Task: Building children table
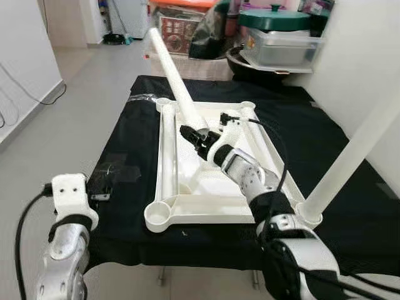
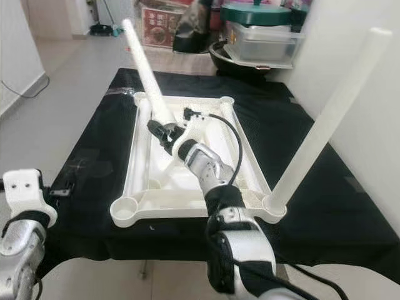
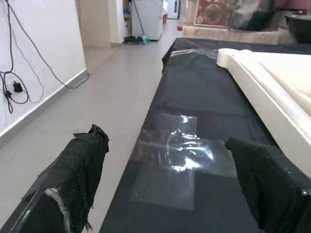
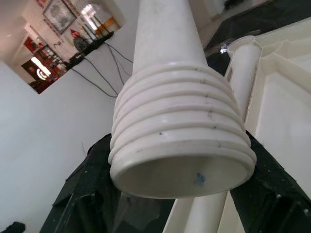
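A white plastic tabletop lies upside down on a black cloth. One white leg stands screwed into its near right corner socket. My right gripper is shut on the threaded end of a second white leg, which slants up toward the far left over the tabletop's middle. The wrist view shows that leg's ribbed open end between my black fingers. Another white leg lies inside the tabletop by its right rim. My left gripper hangs open, low at the cloth's near left edge, above a clear tape patch.
The near left corner socket is open. Boxes, a green-lidded pot and a clear bin are stacked behind the cloth. A white wall stands at the right, bare floor with cables along the left.
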Robot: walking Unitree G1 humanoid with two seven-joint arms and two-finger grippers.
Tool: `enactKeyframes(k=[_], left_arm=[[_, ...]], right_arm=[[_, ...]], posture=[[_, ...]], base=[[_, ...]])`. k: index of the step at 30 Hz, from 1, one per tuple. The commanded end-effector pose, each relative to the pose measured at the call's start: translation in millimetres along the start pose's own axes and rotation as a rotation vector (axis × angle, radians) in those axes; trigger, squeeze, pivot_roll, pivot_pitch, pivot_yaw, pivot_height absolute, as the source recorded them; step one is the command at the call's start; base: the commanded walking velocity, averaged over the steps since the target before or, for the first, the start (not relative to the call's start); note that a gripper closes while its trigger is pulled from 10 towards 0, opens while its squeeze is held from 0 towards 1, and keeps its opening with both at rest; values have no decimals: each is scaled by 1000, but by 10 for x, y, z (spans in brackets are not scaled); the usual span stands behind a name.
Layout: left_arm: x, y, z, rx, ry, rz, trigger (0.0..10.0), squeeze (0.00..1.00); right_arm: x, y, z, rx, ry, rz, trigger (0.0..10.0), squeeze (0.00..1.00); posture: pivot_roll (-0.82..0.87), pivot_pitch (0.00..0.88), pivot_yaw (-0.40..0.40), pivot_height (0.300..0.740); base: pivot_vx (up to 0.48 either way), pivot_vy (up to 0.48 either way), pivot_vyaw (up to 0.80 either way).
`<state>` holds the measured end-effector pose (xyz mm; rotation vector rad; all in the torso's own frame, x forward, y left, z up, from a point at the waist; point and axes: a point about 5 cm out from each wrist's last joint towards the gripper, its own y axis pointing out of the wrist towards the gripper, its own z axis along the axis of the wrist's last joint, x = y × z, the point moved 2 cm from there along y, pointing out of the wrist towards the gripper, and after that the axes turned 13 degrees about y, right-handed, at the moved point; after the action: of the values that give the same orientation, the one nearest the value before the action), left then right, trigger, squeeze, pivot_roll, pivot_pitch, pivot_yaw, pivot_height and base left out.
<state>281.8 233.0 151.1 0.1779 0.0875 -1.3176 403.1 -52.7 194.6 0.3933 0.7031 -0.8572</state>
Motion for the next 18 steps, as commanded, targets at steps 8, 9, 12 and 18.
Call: enactKeyframes(k=[8, 9, 12, 18], left_arm=[[-60, 79, 715, 248, -698, -280, 10000, 0], [-60, 79, 715, 248, -698, -280, 10000, 0], [-78, 88, 730, 255, -752, -287, 10000, 0], [-68, 138, 729, 252, -869, -321, 10000, 0]], right_arm=[[96, -602, -131, -203, -170, 328, 0, 0], [96, -602, -131, -203, -170, 328, 0, 0], [70, -662, -155, -225, -165, 369, 0, 0], [26, -873, -383, -344, -166, 485, 0, 0]], posture=[[124, 0, -57, 740], [124, 0, -57, 740], [122, 0, -55, 740], [122, 0, -49, 740]], base=[[0, 0, 0], [0, 0, 0], [0, 0, 0], [0, 0, 0]])
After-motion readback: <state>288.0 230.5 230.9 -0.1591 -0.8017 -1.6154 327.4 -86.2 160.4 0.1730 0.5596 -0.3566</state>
